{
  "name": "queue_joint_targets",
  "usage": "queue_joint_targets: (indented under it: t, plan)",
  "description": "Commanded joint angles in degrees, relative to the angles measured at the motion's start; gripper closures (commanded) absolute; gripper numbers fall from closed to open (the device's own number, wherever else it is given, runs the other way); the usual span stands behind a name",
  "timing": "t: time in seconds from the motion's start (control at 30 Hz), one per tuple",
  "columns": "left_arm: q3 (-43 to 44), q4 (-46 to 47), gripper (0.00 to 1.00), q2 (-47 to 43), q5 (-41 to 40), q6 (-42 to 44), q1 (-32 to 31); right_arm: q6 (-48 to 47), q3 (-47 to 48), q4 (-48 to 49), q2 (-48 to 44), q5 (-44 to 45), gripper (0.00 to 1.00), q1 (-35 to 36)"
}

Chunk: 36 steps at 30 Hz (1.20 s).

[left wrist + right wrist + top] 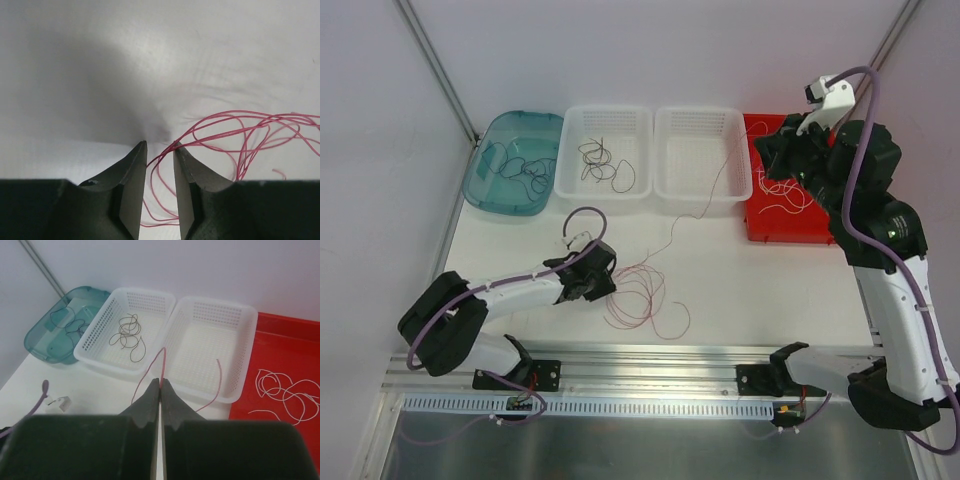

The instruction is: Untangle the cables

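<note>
A loose red cable tangle [645, 300] lies on the white table in front of my left gripper [605, 282]. In the left wrist view its loops [235, 122] spread to the right, and a few strands pass between the narrowly parted fingers of that gripper [160, 146], which do not clamp them. My right gripper [765, 162] is raised near the red tray and shut on a thin pink strand [161, 365] at its tips [160, 381]. That strand slopes down across the right basket toward the tangle.
At the back stand a teal bin [485, 185] with black cables [520, 170], a white basket [572, 180] with brown cables [603, 165], a second white basket [665, 185] and a red tray [760, 225] with white cables [790, 195].
</note>
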Motion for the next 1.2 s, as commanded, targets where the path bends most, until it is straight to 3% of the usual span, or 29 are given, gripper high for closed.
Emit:
queue_joint_targets:
  t: [0.0, 0.27, 0.6, 0.77, 0.9, 1.0, 1.17]
  plan:
    - [-1.7, -4.6, 0.72, -3.6, 0.0, 3.9, 5.3, -2.2, 2.4, -1.7, 1.6, 0.2, 0.99, -2.4]
    - [-3.2, -9.2, 0.72, -11.2, -0.8, 9.2, 18.3, -1.6, 6.6, -1.0, 1.8, -0.2, 0.99, -8.1]
    - [-5.1, -12.8, 0.69, -17.9, -0.5, 14.7, 28.8, 1.8, 6.9, -2.4, -3.5, 1.7, 0.99, -21.4]
    - [-2.3, -16.7, 0.69, -20.4, -4.6, 19.1, 35.2, 3.0, 5.7, -4.9, -5.8, 3.6, 0.99, -24.0]
    - [0.2, -18.8, 0.69, -20.6, -6.4, 20.6, 38.6, 5.2, 1.0, -6.1, -8.0, 1.8, 0.99, -24.6]
    - [2.2, -19.4, 0.69, -19.3, -7.1, 22.1, 40.4, 7.0, -5.5, -7.8, -9.2, -6.5, 0.99, -24.5]
    - [4.9, -20.6, 0.68, -19.9, -7.0, 25.4, 44.4, 5.6, -16.4, -10.3, -14.6, -0.1, 0.99, -24.6]
